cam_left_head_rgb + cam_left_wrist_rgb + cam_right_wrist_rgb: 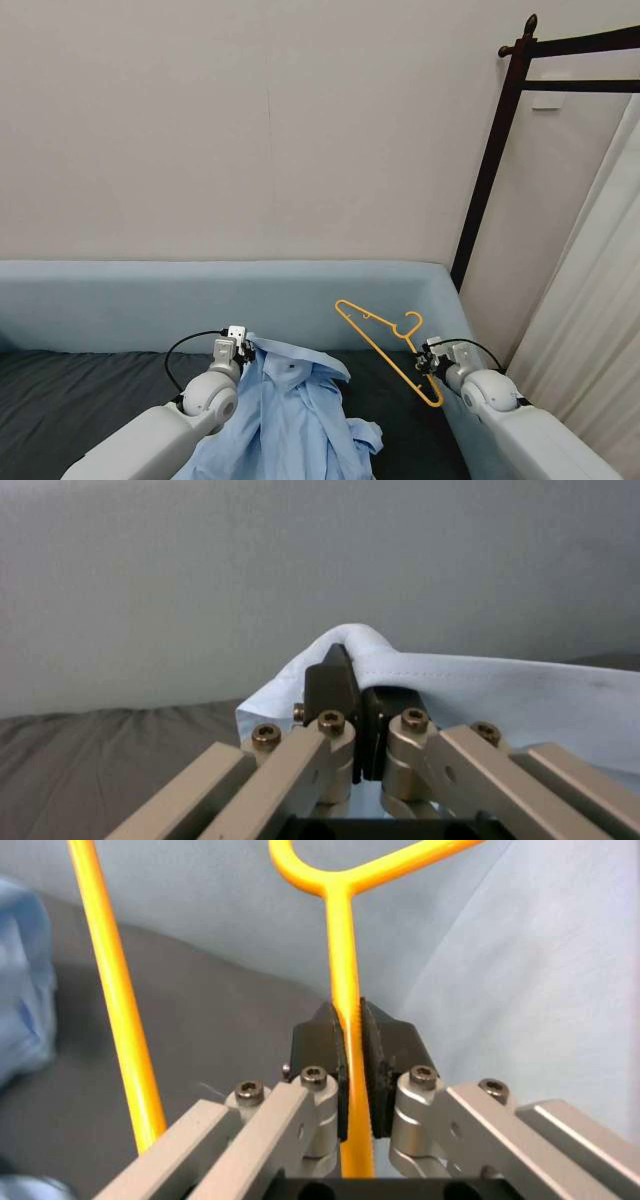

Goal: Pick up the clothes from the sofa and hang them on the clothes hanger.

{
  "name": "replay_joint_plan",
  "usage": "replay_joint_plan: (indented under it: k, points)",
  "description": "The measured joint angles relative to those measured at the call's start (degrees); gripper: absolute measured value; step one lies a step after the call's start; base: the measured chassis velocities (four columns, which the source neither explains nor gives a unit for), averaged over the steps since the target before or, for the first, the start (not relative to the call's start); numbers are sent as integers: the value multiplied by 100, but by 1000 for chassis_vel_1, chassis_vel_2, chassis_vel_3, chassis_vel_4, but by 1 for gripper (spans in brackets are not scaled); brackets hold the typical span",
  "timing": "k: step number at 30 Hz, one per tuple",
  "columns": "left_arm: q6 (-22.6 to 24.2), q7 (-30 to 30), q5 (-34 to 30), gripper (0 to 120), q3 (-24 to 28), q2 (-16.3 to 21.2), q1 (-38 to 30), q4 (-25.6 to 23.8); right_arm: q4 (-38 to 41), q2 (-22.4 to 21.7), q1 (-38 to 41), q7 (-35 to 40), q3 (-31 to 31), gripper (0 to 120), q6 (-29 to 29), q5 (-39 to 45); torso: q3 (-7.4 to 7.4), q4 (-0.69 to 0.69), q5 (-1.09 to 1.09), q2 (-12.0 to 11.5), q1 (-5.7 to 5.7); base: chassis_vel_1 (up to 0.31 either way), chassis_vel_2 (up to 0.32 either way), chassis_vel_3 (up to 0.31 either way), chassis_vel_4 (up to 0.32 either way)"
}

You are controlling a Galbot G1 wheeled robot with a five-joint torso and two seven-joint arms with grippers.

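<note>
1. the light blue shirt (290,410) hangs from the left gripper (237,347), which has it by its upper edge beside the collar. the rest drapes down and bunches on the dark seat of the sofa (100,290).
2. the orange hanger (385,345) is held up off the seat by the right gripper (428,358), to the right of the shirt and apart from it.
3. the hanger's long bar slants from a high free end near the shirt's collar down to a low end by the right gripper. its hook sits just beside that gripper.
4. as i read it, the coming move turns on that line: the free end points up and to the left, above the collar, so it would turn more level and come down and leftward to the shirt.
5. the left fingers (330,686) are pressed together on a fold of the blue fabric, with no gap between them.
6. the right fingers (315,1042) are closed hard on the hanger's thin stem below the hook, gripping nothing else.
7. the dark wooden rack (490,160) stands past the sofa's right end, above and beyond the right gripper, so the right arm is the nearer one to it.
</note>
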Motion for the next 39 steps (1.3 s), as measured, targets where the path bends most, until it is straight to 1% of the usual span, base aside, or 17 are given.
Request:
replay_joint_plan:
  k: [4,5,7,8,10,11,14,15,17,18,21,23,26,28,29,33,39]
  points:
    - [49,-88,-27,0,-59,80,46,-207,605,-252,-802,229,157,4,689,-1148,0,5,2,0,0,0,0,0,0]
    - [49,-88,-27,0,-59,80,46,-207,605,-252,-802,229,157,4,689,-1148,0,5,2,0,0,0,0,0,0]
    - [90,-119,-53,0,-56,111,46,-287,847,-302,-1273,372,325,4,1109,-1834,0,2,1,0,0,0,0,0,0]
    - [101,-125,-59,0,-55,138,55,-332,905,-294,-1414,443,370,4,1276,-2113,0,-1,1,0,0,0,0,0,0]
    - [116,-138,-64,0,-109,205,130,-430,984,-216,-1612,577,411,4,1568,-2645,0,-1,0,0,0,0,0,0,0]
    - [116,-138,-64,0,-109,205,130,-430,984,-216,-1612,577,411,4,1568,-2645,0,-1,0,0,0,0,0,0,0]
    - [182,-231,-108,0,-286,324,275,-597,1162,-79,-1821,629,409,4,1958,-3396,0,6,1,0,0,0,0,0,0]
    - [182,-231,-108,0,-286,324,275,-597,1162,-79,-1821,629,409,4,1958,-3396,0,6,1,0,0,0,0,0,0]
    - [220,-285,-133,0,-316,355,294,-661,1284,-33,-1939,631,407,4,1993,-3643,0,7,0,0,0,0,0,0,0]
    - [270,-369,-150,0,-318,378,297,-740,1381,31,-2063,683,395,4,2047,-3935,0,6,-1,0,0,0,0,0,0]
    - [368,-507,-212,0,-303,390,297,-885,1495,131,-2177,759,329,4,2102,-4184,0,3,0,0,0,0,0,0,0]
    - [483,-637,-327,0,-225,395,286,-1040,1603,224,-2267,783,228,4,2123,-4410,0,3,0,0,0,0,0,0,0]
    - [545,-713,-381,0,-115,379,230,-1108,1672,312,-2314,857,82,4,2096,-4512,0,5,0,0,0,0,0,0,0]
    - [594,-778,-439,0,-17,329,155,-1150,1704,445,-2319,965,-42,4,1907,-4519,1,3,-1,0,0,0,0,0,0]
    - [594,-778,-439,0,-17,329,155,-1150,1704,445,-2319,965,-42,4,1907,-4519,1,3,-1,0,0,0,0,0,0]
    - [696,-997,-517,0,14,293,149,-1278,1644,770,-2148,1185,-186,4,1281,-4475,1,4,0,0,0,0,0,0,0]
    - [785,-1177,-705,0,70,282,147,-1404,1578,959,-2031,1511,-312,4,1000,-4406,1,4,0,0,0,0,0,0,0]
